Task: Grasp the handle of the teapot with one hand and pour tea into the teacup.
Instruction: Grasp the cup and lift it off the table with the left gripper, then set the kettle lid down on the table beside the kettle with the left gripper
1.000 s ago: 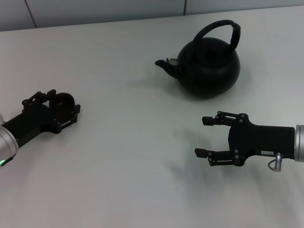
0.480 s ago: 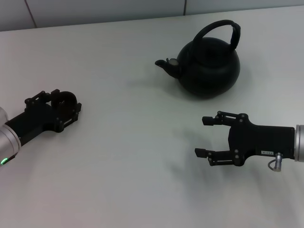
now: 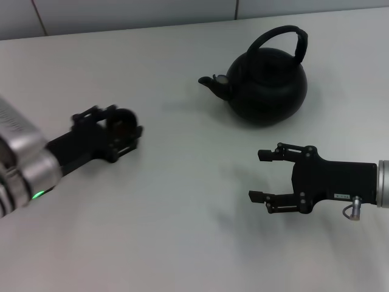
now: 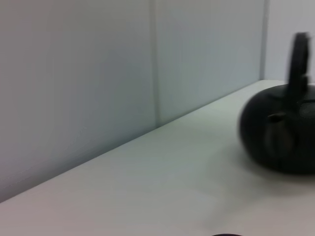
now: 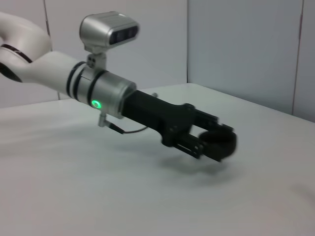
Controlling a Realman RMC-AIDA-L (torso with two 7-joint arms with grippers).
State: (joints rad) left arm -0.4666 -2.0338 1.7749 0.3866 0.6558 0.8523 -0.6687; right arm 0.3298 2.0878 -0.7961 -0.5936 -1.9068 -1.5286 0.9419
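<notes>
The matte-black teapot (image 3: 265,85) stands at the back right of the table, spout pointing left, its arched handle (image 3: 285,36) upright; it also shows in the left wrist view (image 4: 280,130). My left gripper (image 3: 124,131) is shut on the small dark teacup (image 3: 121,125) and holds it just above the table, left of the teapot. The right wrist view shows that gripper (image 5: 216,145) clamped around the teacup (image 5: 219,142). My right gripper (image 3: 262,176) is open and empty, low over the table in front of the teapot.
The white table (image 3: 182,231) meets a grey panelled wall (image 3: 121,12) at the back. Nothing else stands on the table.
My left gripper has moved to the right and forward with the teacup, closer to the teapot. The right arm and the teapot have not moved.
</notes>
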